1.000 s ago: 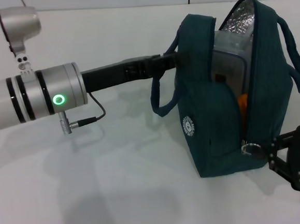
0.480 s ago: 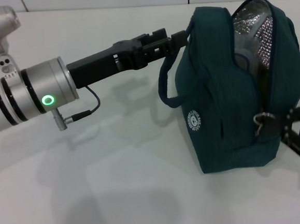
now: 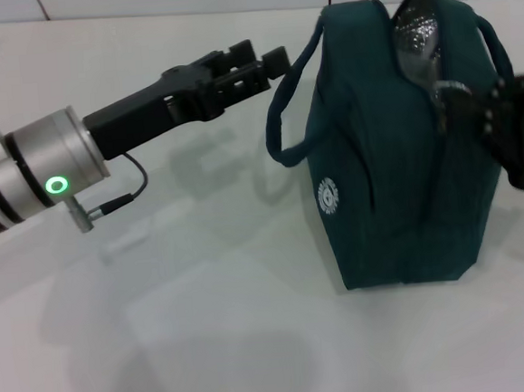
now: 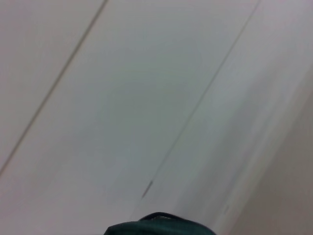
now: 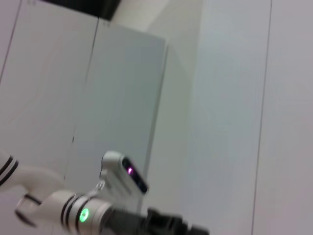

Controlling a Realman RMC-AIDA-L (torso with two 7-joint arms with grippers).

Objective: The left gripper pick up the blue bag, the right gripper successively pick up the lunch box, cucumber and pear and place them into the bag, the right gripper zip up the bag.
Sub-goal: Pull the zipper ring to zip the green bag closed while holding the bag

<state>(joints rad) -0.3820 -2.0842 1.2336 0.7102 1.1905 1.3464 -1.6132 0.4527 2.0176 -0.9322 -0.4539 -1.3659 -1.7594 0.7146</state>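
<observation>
Blue bag (image 3: 394, 149): stands upright on the white surface (image 3: 209, 327), its zipper mostly drawn up — a short gap with silver lining shows at the top.
Left claw (image 3: 265, 64): just beside the bag's near loop handle (image 3: 287, 112), fingers apart, gripping nothing.
Right claw (image 3: 501, 123): at the bag's zipper side, high up — whether its fingers pinch the pull cannot be told.
Lunch box, cucumber, pear: hidden from sight.
</observation>
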